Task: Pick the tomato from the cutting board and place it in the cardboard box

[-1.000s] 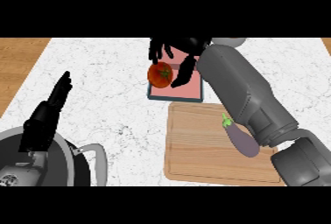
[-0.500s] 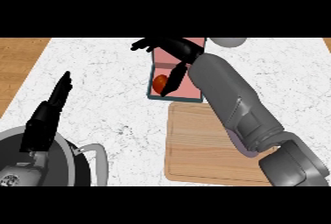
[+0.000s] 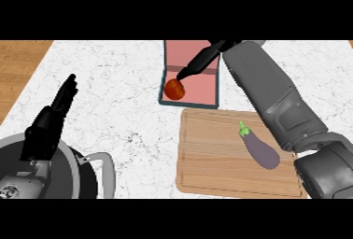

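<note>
One tomato [image 3: 174, 90]: red; lies inside the cardboard box [image 3: 205, 91], in its near left corner, against the left wall.
Cardboard box: pink floor with a dark teal rim; stands on the table [image 3: 117, 93] just beyond the far edge of the cutting board [image 3: 221, 168]; its far end is cut off at the top of the view.
Right hand [image 3: 203, 59]: black, on a grey forearm that comes in from the lower right and crosses the cutting board's right side; it is over the box, fingers straight and close together, narrow, holding nothing.
Right fingertips [image 3: 185, 74]: point down and left at the tomato and end just beside its far edge; whether they touch it cannot be told.
Cutting board: pale wood, flat on the table at the right, near the lower edge of the view.
Eggplant [image 3: 260, 150]: purple with a green stem; lies on the board's right half, stem toward the box, just beside the right forearm.
Left hand [image 3: 52, 119]: black, at the left of the view; open, fingers straight and pointing up, at rest, well apart from the box.
Table: white marbled top, with a wooden strip along its left edge.
Grey round object [image 3: 79, 172]: lower left corner, beneath the left forearm; its kind cannot be told.
</note>
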